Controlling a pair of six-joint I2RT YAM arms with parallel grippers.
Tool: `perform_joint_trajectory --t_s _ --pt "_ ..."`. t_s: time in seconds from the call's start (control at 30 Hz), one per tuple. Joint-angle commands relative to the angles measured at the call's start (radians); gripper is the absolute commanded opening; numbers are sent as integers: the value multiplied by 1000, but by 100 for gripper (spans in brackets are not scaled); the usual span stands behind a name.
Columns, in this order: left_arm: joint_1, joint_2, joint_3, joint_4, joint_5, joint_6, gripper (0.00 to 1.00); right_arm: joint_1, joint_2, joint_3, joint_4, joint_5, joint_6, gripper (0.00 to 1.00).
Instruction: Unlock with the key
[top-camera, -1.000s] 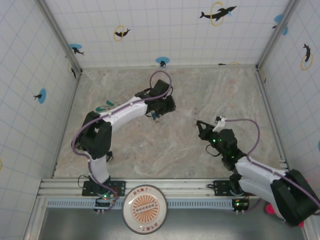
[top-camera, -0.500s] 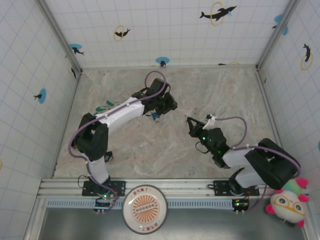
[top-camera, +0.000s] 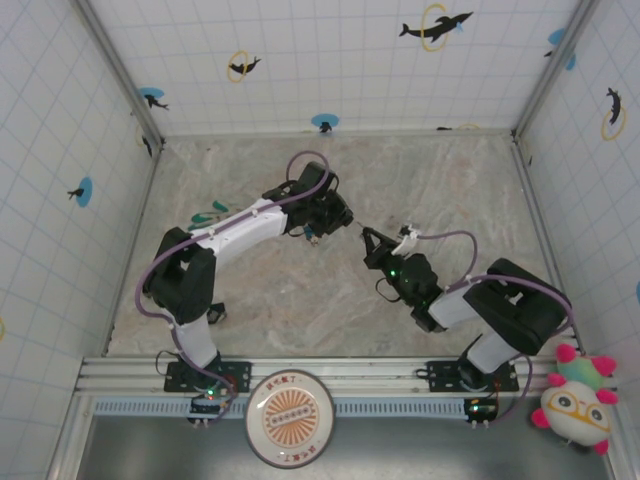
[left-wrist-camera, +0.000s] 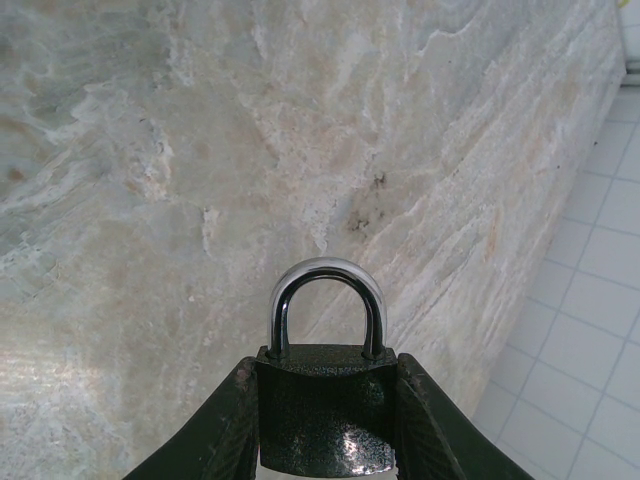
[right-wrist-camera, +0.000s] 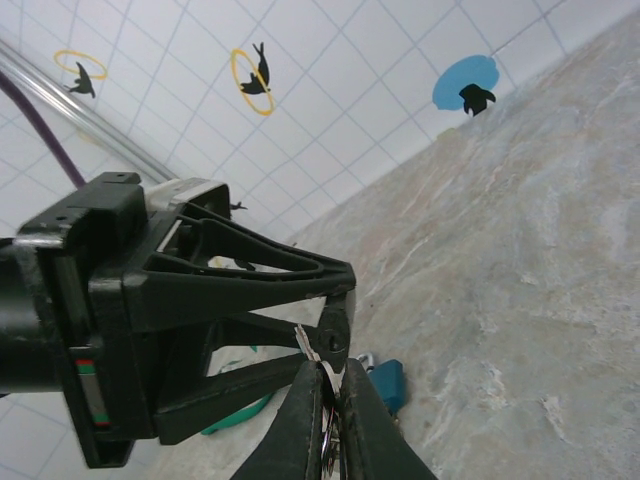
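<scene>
Up close, padlock inside left end effector

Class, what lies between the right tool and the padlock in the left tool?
The key juts from the right tool; past it, the top view shows bare marble table up to the padlock.

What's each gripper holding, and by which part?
The left gripper clamps the padlock by the sides of its dark body, shackle free. The right gripper pinches a thin metal piece, apparently the key, its tip sticking out.
</scene>
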Motion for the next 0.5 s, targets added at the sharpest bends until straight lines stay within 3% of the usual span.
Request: perform_joint_trajectory --t_s 0.0,0.47 --pt "0 -31 -9 -28 -11 -62 4 18 40 39 46 46 -2 0" --pt "-2 -19 -22 -48 -7 -97 4 34 167 73 124 41 44 0"
